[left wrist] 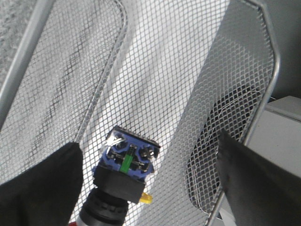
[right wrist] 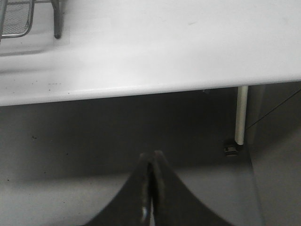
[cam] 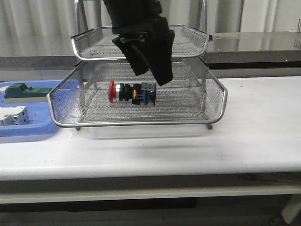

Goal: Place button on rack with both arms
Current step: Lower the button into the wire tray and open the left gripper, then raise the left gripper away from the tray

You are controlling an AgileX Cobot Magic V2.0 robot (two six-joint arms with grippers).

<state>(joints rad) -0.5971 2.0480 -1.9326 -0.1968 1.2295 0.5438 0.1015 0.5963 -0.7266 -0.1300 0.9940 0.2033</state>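
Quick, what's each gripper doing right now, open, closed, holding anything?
Left gripper: open, empty, above the button lying in the rack.
Right gripper: closed, holding nothing, off beyond the table edge.

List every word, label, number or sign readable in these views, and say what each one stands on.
None can be read.
The button lying in the rack: no legible marking; the terminal block in the left wrist view shows only metal contacts and a green insert.
The green component and white component on the blue tray: any print is too small and blurred to read.
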